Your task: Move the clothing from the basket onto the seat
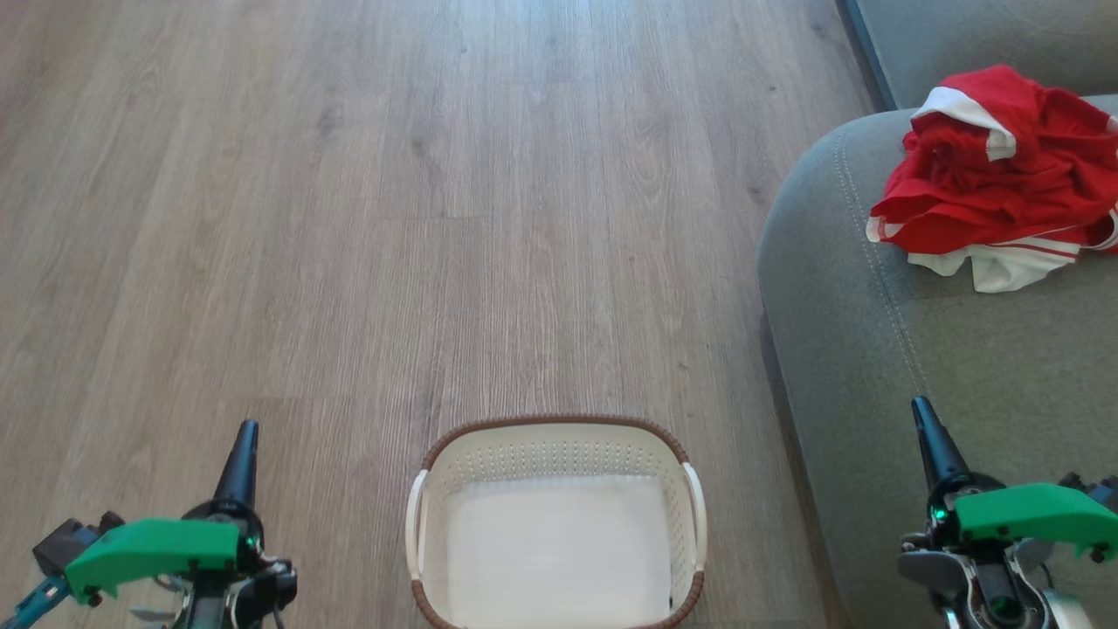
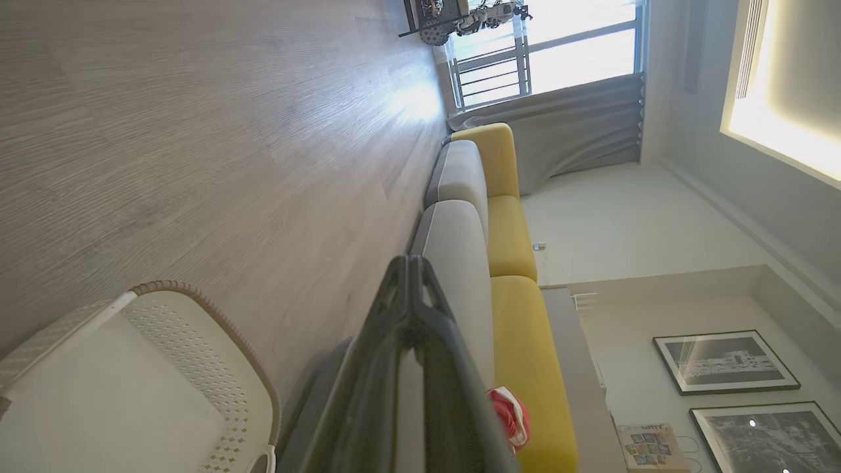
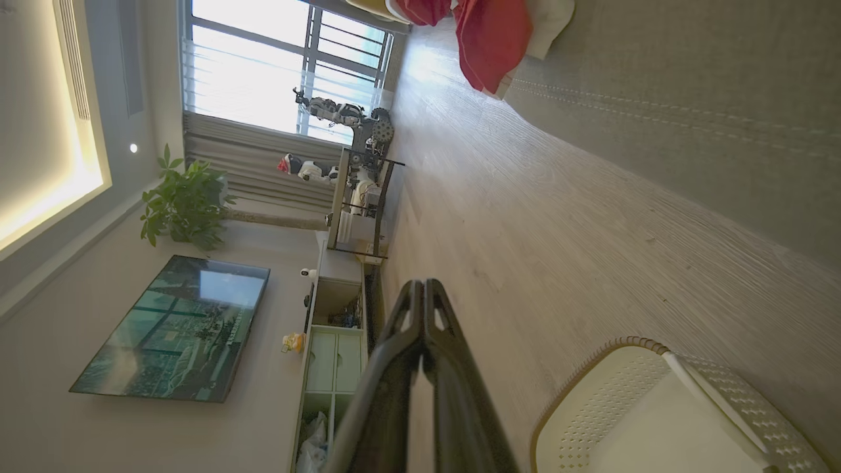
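Note:
The red clothing [image 1: 1004, 175] with white trim lies crumpled on the grey-green seat [image 1: 943, 367] at the right. On the floor at the bottom centre stands the white basket [image 1: 559, 437] with a brown rim, and only its white bottom shows inside. My left gripper [image 1: 248, 426] is shut at the lower left, left of the basket, with nothing in it. Over the seat's front part, my right gripper [image 1: 919, 404] is shut and holds nothing. The wrist views show the basket [image 2: 197, 341] [image 3: 624, 394], the clothing [image 2: 511, 414] [image 3: 489, 39] and each shut gripper [image 2: 409, 259] [image 3: 424, 284].
Wood-look floor [image 1: 393, 218] spreads ahead and to the left. The sofa with yellow back cushions [image 2: 509, 230] runs along a wall. A TV [image 3: 177, 322], a low cabinet [image 3: 335, 341], a plant [image 3: 184, 203] and a rack by the window [image 3: 358, 190] line the far side.

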{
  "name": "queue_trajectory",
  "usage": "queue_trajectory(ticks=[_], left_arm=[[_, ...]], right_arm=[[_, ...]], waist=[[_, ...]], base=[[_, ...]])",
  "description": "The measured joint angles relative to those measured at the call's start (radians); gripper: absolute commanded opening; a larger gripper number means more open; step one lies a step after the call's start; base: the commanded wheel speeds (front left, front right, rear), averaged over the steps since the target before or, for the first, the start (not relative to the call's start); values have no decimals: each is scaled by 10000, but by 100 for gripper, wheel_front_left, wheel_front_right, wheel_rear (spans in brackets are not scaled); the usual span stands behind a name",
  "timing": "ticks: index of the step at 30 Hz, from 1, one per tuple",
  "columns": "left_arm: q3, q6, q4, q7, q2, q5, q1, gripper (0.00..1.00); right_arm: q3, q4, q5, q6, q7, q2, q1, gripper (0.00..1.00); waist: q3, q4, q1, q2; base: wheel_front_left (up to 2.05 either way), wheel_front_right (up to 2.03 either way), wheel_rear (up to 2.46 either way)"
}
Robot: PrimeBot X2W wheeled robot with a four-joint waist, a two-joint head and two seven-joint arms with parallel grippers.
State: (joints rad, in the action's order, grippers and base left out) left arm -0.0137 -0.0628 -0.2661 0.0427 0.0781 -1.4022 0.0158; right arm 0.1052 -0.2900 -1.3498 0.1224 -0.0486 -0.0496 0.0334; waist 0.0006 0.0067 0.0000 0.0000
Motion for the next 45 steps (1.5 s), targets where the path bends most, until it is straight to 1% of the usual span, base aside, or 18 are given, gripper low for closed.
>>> queue_trajectory(ticks=[8,22,45], left_arm=[[-224,-232,-17,194,-155,-780,25,0],[-593,-614,-63,616,-267,-2071,326,0],[-610,-614,-65,617,-295,-2109,433,0]], right_arm=[[136,13,-945,0,-222,4,12,0],[249,63,-2497,0,-585,8,222,0],[259,63,-2527,0,-585,10,222,0]], waist=[[10,-26,0,0],[25,-67,0,0],[24,-67,0,0]], base=[[0,0,0],[0,0,0],[0,0,0]])
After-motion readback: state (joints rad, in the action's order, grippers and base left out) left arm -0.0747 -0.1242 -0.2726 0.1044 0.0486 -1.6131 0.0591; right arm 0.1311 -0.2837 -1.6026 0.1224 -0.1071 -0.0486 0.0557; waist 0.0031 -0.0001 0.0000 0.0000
